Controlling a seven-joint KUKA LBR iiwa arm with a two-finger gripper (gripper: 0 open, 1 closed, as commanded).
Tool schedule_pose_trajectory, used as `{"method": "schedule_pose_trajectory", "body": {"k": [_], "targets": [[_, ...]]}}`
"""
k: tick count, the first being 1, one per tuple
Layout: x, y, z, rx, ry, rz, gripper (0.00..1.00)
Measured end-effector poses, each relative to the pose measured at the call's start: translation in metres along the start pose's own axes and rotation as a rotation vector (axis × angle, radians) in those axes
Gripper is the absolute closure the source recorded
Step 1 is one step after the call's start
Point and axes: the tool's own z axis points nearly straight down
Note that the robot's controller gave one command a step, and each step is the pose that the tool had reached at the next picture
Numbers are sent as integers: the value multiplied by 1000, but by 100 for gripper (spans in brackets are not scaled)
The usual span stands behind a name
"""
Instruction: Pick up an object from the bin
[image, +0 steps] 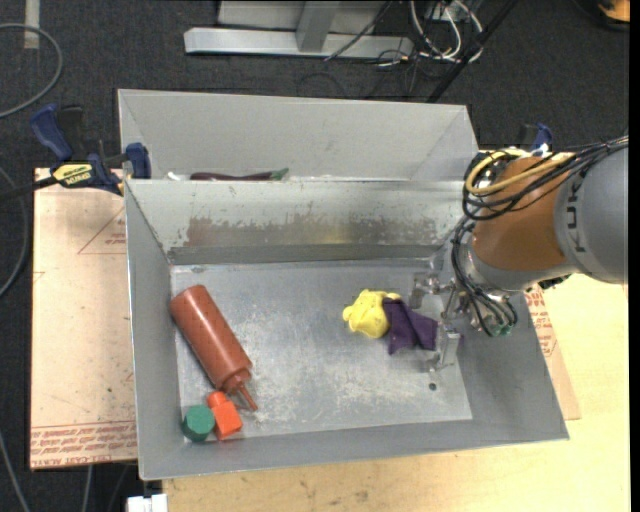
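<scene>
Green block (199, 424) and orange block (226, 415) lie untouched at the near-left corner, while the jaws, open or closed I cannot tell, hang low just beside a purple crumpled thing (405, 322) near the right wall, so apparently nothing is lifted yet.

Right end of the purple crumpled thing (403, 325) behind the wrist (452, 300); arm (600, 225) cut off at the right edge

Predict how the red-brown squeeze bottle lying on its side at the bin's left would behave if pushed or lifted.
The squeeze bottle is round-bodied and lies flat, so a sideways push would probably roll it across the bin floor. Its smooth plastic looks slippery and may give under pressure. Its nozzle points past the orange block, which it might nudge.
</scene>
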Motion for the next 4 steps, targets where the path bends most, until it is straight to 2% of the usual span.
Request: {"method": "schedule_pose_trajectory", "body": {"k": [1, 2, 3, 4], "targets": [[-10, -9, 10, 2, -1, -181, 100], [-10, -9, 10, 2, -1, -181, 100], [-13, -2, -106, 2, -5, -185, 100], [-13, -2, -106, 2, -5, -185, 100]]}}
